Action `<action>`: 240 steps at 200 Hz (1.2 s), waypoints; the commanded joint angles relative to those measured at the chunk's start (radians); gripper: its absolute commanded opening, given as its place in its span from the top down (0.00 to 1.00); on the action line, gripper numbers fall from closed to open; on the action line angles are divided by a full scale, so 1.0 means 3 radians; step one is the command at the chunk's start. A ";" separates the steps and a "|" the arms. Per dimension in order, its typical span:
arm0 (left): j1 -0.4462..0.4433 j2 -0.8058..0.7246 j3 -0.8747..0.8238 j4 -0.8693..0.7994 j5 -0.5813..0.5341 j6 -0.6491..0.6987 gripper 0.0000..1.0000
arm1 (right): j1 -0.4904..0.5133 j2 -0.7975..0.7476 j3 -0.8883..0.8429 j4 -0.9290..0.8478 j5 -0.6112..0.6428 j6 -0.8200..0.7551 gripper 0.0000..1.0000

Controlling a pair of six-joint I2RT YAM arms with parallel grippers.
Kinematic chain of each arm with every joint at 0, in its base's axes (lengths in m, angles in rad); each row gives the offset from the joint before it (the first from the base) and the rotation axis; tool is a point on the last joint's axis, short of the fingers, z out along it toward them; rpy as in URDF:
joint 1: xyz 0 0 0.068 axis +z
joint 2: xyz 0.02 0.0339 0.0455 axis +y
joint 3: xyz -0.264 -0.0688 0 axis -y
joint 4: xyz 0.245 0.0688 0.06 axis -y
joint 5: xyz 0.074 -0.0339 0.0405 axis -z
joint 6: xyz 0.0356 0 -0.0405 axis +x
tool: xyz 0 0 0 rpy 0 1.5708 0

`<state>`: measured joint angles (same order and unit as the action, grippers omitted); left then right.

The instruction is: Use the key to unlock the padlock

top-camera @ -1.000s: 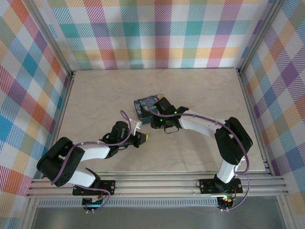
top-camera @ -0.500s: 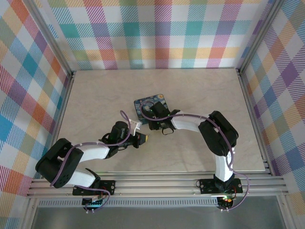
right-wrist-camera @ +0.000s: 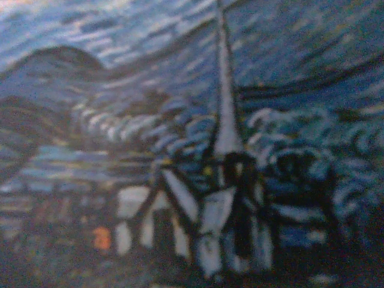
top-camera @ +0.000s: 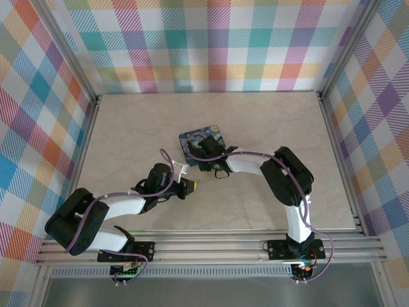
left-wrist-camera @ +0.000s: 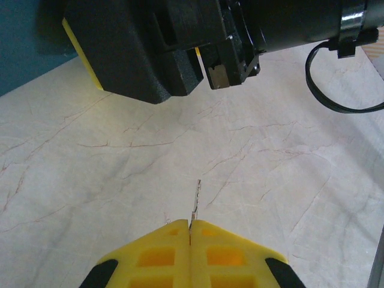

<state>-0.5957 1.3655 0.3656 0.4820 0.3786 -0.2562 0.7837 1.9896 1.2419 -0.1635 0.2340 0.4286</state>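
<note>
Worktop (top-camera: 268,121), pale marble look, inside plaid walls (top-camera: 211,45). The only loose big item is the starry-night tin box (top-camera: 192,139), mid-worktop.

The right gripper (top-camera: 204,154) sits over the box's near edge. The right wrist view is a blurred close-up of the box print, so I cannot tell how far that gripper is open or what it holds.

The left gripper (top-camera: 190,186) is just near-side of the box, with its yellow fingertips (left-wrist-camera: 162,255) pressed together on the key (left-wrist-camera: 194,201). The thin dark shaft pokes out forward, toward the right gripper.

Progress, as I judge it: the key is picked up and aimed, so that part is done. It is not inserted, and open worktop lies between the key tip and the right gripper. Insertion, the turn and freeing the shackle are all left.

I cannot make out the padlock for sure. A small metal piece (left-wrist-camera: 217,73) under the right gripper's black body may be it.

In the way: the right gripper's bulk and its cable loop (left-wrist-camera: 336,90) crowd the approach, and the tin box sits close behind.
</note>
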 commanded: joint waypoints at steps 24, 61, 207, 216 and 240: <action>-0.0044 -0.0082 -0.0083 -0.0023 -0.0030 0.0078 1.00 | -0.0020 0.0106 0.0076 0.0141 0.0039 0.0008 0.56; -0.0043 -0.0119 -0.0122 -0.0024 -0.0045 0.0077 1.00 | -0.0020 0.0151 0.0119 0.0156 0.0008 -0.0017 0.59; -0.0040 -0.0140 -0.0068 -0.0058 -0.0058 0.0123 1.00 | -0.0021 -0.0338 -0.0051 -0.0143 -0.0319 0.0144 1.00; -0.0040 -0.0119 -0.0050 -0.0048 -0.0040 0.0123 1.00 | -0.0021 -0.0411 -0.0080 -0.0183 -0.0375 0.0192 1.00; -0.0039 -0.0036 -0.0012 0.0065 0.0000 0.0120 1.00 | -0.0020 -0.0553 -0.0123 -0.0334 -0.0522 0.0355 1.00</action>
<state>-0.5957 1.3331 0.3431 0.4706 0.3576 -0.2413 0.7780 1.8977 1.2148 -0.2146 0.1379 0.4713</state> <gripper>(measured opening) 0.058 0.233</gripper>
